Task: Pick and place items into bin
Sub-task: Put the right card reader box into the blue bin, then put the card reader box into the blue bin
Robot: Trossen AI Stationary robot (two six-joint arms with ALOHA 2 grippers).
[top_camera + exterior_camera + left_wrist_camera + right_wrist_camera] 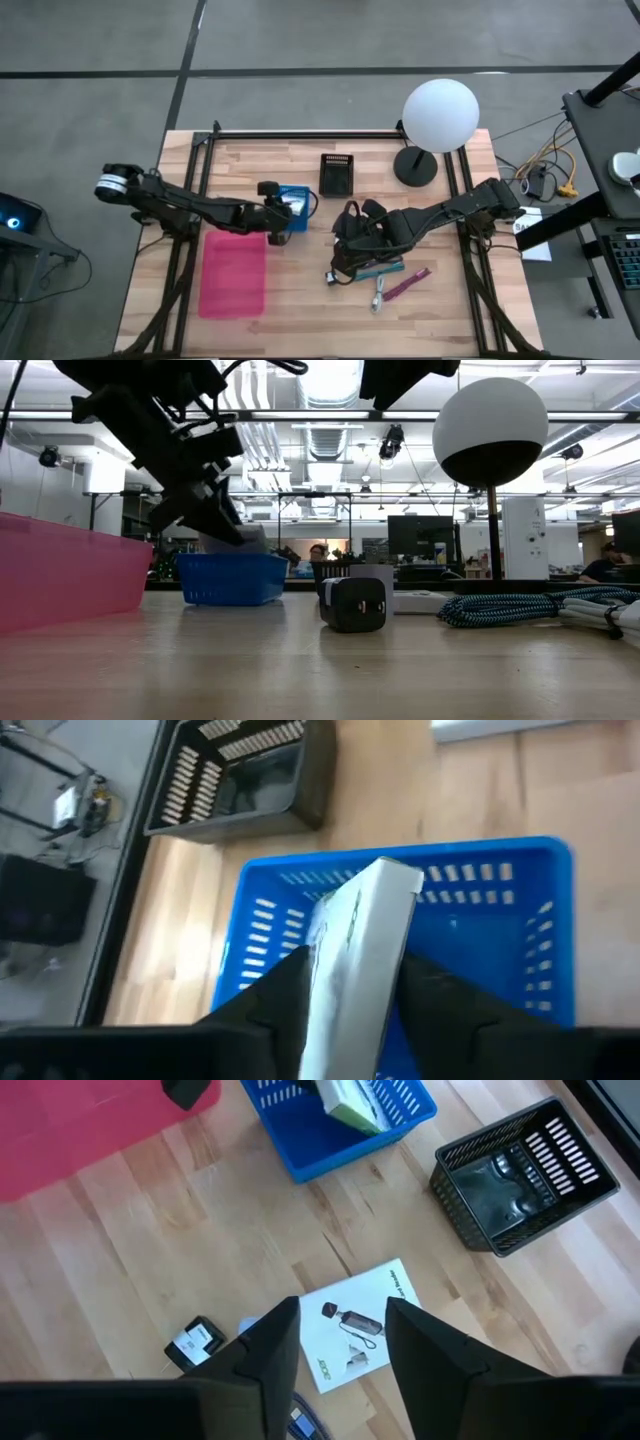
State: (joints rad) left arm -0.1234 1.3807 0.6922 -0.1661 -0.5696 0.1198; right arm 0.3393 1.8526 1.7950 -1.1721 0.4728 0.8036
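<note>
My left gripper (352, 982) hangs over the blue basket (490, 935), shut on a flat white packet (362, 925). In the low view that packet (238, 541) dips toward the basket (232, 580). My right gripper (342, 1318) is open and hovers above another white packet with dark print (365, 1335) lying flat on the wood, with a small black charger (195, 1345) beside it. In the high view, teal and magenta strips (398, 278) and a silvery piece (378, 296) lie near the right gripper (347, 235). My left gripper pinches the white packet between its two fingers (285, 995), which sit on its flat faces at the lower part (345, 1005). The packet stands on edge, its free end (390, 880) reaching out past the fingers over the blue basket, lifted clear.
A pink bin (233, 272) lies on the table's left near side, a black slotted basket (338, 175) toward the far edge, and a white ball lamp (440, 115) at the far right. A braided cable (500, 605) lies on the wood in the low view.
</note>
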